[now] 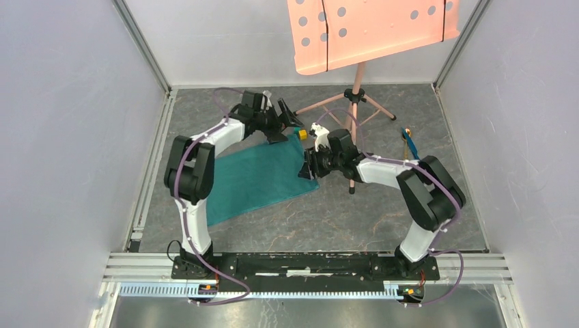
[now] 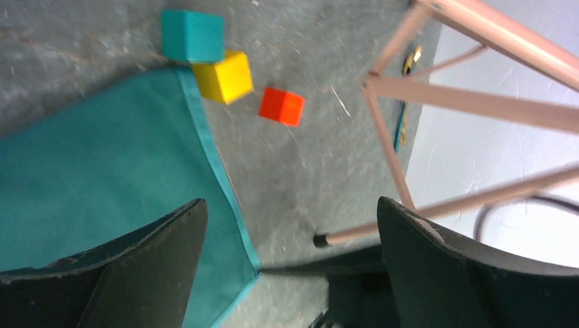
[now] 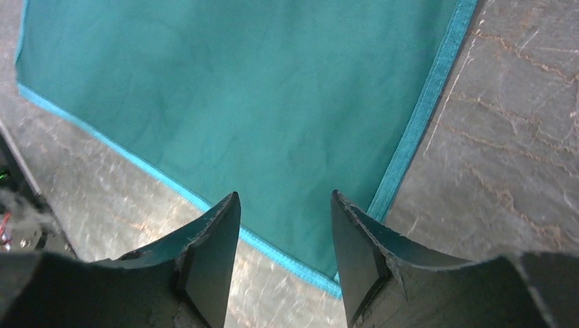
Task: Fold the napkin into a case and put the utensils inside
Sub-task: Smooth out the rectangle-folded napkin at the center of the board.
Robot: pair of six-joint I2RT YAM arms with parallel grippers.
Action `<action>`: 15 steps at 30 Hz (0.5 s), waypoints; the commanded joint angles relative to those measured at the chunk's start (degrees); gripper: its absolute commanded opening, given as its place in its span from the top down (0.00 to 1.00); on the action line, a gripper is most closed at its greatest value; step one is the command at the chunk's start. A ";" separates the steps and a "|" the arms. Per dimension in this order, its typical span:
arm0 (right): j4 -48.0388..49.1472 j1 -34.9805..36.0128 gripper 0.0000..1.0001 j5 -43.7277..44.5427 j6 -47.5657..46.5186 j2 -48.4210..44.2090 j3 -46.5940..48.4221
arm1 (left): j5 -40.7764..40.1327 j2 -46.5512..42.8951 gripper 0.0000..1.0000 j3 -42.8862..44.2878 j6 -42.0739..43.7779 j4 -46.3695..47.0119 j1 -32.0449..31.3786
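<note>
The teal-green napkin lies spread flat on the grey table, not folded into a case. My left gripper hovers wide open over its far right corner, holding nothing. My right gripper stands open just above the napkin's near right corner, the cloth showing between its empty fingers. The utensils lie together by the right wall, well apart from both grippers. In the left wrist view they show as a thin blue piece and a golden one.
Teal, yellow and red cubes sit just past the napkin's far corner. A pink music stand rises at the back, its tripod legs spreading beside my right arm. Walls close in both sides.
</note>
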 commanded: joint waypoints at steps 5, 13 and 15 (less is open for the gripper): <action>0.54 1.01 0.53 6.00 2.36 8.25 5.38 | 0.64 -22.70 0.00 -3.85 18.26 -20.96 0.46; 1.18 2.88 0.54 11.29 8.05 -1.85 -10.13 | -2.43 -40.38 0.00 -15.87 23.73 -26.36 0.52; -0.54 3.92 0.53 12.84 7.62 -5.02 -13.23 | -4.03 -43.44 0.00 -17.41 24.43 -26.85 0.57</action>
